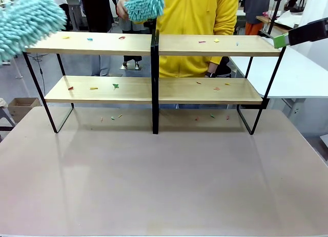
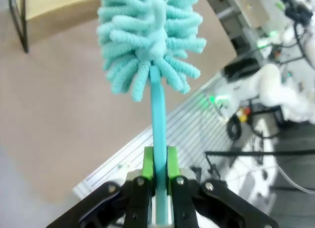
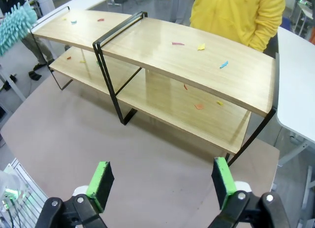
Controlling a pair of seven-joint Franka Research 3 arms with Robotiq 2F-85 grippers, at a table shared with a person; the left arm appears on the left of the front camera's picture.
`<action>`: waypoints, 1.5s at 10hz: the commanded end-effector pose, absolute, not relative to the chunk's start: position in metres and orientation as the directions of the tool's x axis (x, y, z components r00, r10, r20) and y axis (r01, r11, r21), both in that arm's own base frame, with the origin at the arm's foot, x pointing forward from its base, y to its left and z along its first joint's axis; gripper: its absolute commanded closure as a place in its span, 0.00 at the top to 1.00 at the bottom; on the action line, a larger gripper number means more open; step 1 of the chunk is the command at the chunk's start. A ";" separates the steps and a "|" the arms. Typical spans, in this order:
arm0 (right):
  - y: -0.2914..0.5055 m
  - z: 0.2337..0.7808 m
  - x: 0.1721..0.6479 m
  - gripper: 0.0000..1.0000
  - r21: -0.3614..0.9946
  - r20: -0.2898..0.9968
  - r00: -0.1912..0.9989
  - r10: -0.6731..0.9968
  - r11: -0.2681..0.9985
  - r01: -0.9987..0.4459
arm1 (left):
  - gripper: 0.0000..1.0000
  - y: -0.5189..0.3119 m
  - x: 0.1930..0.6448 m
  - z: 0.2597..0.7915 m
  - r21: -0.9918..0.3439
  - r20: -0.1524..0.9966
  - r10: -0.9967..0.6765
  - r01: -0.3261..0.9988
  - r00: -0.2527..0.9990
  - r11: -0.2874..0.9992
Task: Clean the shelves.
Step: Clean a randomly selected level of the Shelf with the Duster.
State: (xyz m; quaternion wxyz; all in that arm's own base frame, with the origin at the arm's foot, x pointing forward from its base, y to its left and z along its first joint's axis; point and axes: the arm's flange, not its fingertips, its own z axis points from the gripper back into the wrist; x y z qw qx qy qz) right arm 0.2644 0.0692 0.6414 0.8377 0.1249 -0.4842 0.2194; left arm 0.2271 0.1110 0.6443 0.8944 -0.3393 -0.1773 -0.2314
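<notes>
The shelves are two wooden two-tier racks side by side, the left rack (image 1: 92, 43) and the right rack (image 1: 215, 45); small coloured scraps (image 1: 115, 85) dot all their boards. My left gripper (image 2: 158, 171) is shut on the handle of a teal fluffy duster (image 2: 150, 36), whose head (image 1: 25, 24) hovers at the left rack's top left corner. My right gripper (image 3: 161, 181) is open and holds nothing, up and to the right of the right rack (image 3: 197, 55). A person's hand holds a second teal duster (image 1: 144, 4) above the middle of the racks.
A person in a yellow top (image 1: 200, 12) stands behind the racks. More scraps (image 1: 212, 115) lie on the beige tabletop (image 1: 164, 175) under them. A white table (image 1: 302, 73) stands at the right, a cardboard box (image 1: 20, 106) on the floor at the left.
</notes>
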 end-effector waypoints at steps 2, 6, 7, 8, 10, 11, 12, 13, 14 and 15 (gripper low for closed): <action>0.068 0.642 0.265 1.00 0.002 0.867 0.435 0.241 0.873 -0.489 | 0.12 0.068 0.189 0.635 -0.406 0.499 -0.580 0.765 0.643 0.500; 0.068 0.642 0.265 1.00 0.002 0.867 0.435 0.241 0.873 -0.489 | 0.12 0.033 0.149 0.615 -0.297 0.244 -0.969 0.954 0.046 -0.029; 0.068 0.642 0.265 1.00 0.002 0.867 0.435 0.241 0.873 -0.489 | 0.12 0.057 0.152 0.622 -0.296 0.333 -0.935 0.955 0.118 0.015; 0.068 0.642 0.265 1.00 0.002 0.867 0.435 0.241 0.873 -0.489 | 0.12 0.094 0.154 0.634 -0.309 0.423 -0.885 0.949 0.196 0.063; 0.068 0.642 0.265 1.00 0.002 0.867 0.435 0.241 0.873 -0.489 | 0.12 0.178 0.157 0.642 -0.318 0.578 -0.673 0.887 0.462 0.336; 0.068 0.642 0.265 1.00 0.002 0.867 0.435 0.241 0.873 -0.489 | 0.12 0.229 0.151 0.643 -0.383 0.626 -0.514 0.805 0.587 0.453; 0.068 0.642 0.265 1.00 0.002 0.867 0.435 0.241 0.873 -0.489 | 0.12 0.263 0.144 0.638 -0.444 0.661 -0.356 0.726 0.661 0.525; 0.068 0.642 0.265 1.00 0.002 0.867 0.435 0.241 0.873 -0.489 | 0.12 0.285 0.137 0.633 -0.482 0.681 -0.253 0.681 0.687 0.552; 0.068 0.642 0.265 1.00 0.002 0.867 0.435 0.241 0.873 -0.489 | 0.12 0.298 0.129 0.624 -0.512 0.700 -0.185 0.666 0.689 0.543; 0.068 0.642 0.265 1.00 0.002 0.867 0.435 0.241 0.873 -0.489 | 0.12 0.307 0.123 0.617 -0.518 0.715 -0.194 0.696 0.671 0.497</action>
